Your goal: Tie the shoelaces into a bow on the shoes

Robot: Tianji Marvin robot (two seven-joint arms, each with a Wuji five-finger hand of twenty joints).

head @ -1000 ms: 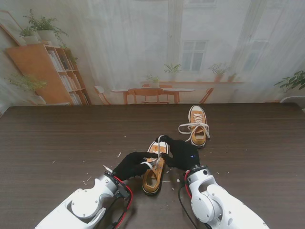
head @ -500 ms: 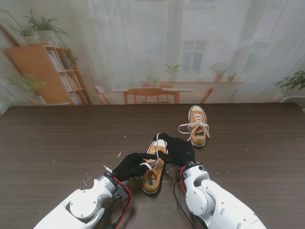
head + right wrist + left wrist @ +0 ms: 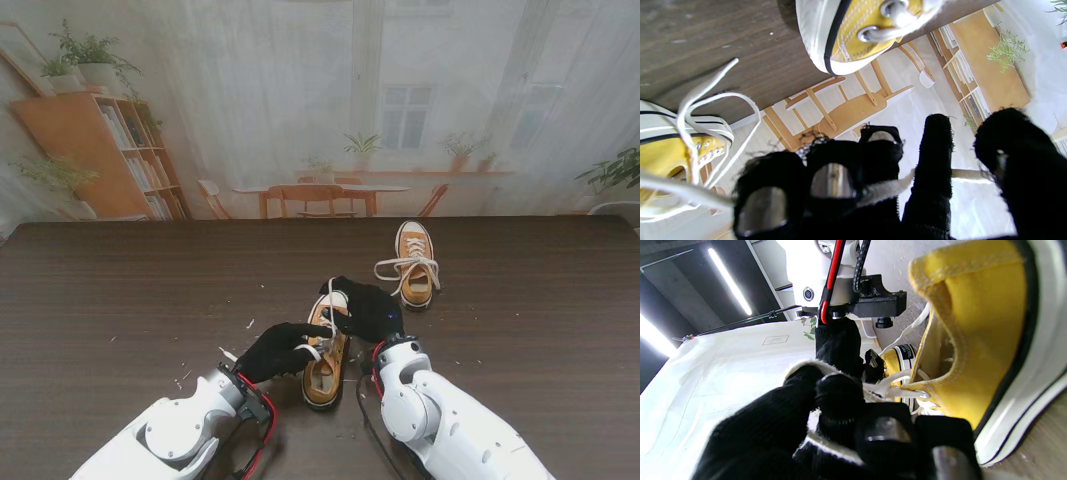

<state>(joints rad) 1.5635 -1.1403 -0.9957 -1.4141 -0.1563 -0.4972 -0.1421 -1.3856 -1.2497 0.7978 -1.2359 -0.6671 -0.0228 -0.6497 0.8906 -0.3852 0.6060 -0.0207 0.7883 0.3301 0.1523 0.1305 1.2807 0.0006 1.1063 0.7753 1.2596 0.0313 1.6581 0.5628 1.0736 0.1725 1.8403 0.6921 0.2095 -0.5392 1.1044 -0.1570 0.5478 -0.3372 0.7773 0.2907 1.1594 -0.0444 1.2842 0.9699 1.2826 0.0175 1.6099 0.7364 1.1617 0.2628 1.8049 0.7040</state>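
A yellow sneaker (image 3: 325, 362) with a white sole lies near me at the table's middle, toe pointing away. My black-gloved left hand (image 3: 282, 349) sits at its left side, fingers closed on a white lace (image 3: 826, 375) by the eyelets. My right hand (image 3: 367, 311) hovers over the toe end, fingers curled around the other lace (image 3: 887, 188), which rises as a thin white strand (image 3: 331, 303). The near sneaker (image 3: 977, 340) fills the right side of the left wrist view. A second yellow sneaker (image 3: 415, 262) lies farther off to the right, its laces (image 3: 395, 268) tied in a bow.
The dark wood table (image 3: 130, 290) carries small white crumbs (image 3: 184, 375) near my left arm. A printed backdrop with shelves, chairs and windows stands behind the table's far edge.
My right hand has moved slightly left over the shoe's toe with its lace. My left hand has stayed at the shoe's side with its lace.
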